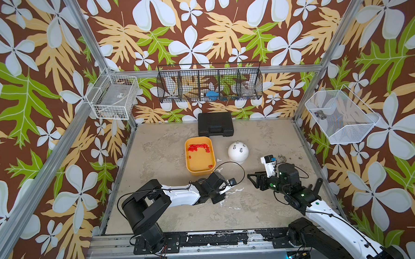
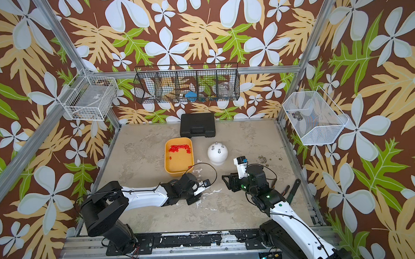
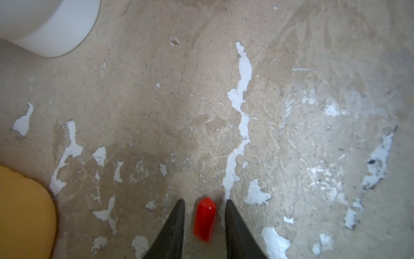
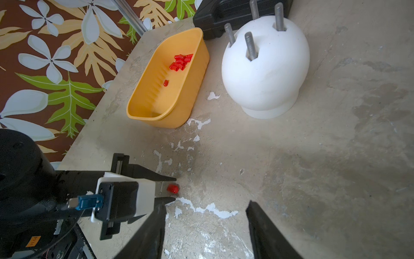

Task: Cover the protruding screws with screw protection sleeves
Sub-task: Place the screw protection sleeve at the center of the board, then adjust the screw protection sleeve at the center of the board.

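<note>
Left gripper [image 3: 204, 200] apart — red sleeve [image 3: 205, 220] between, seemingly loose; right gripper [image 4: 206, 203] apart — empty.

Sleeves [image 1: 199, 147] in tray [image 1: 198, 167], left of dome [image 1: 238, 155]

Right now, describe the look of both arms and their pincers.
The left arm and right arm match: black joints, white shells. The left pincer and right pincer each have two black fingers tapering to points. A thin black cable loops at the left wrist, and a blue plug enters its white-mounted camera. Green dots mark the right arm.
</note>
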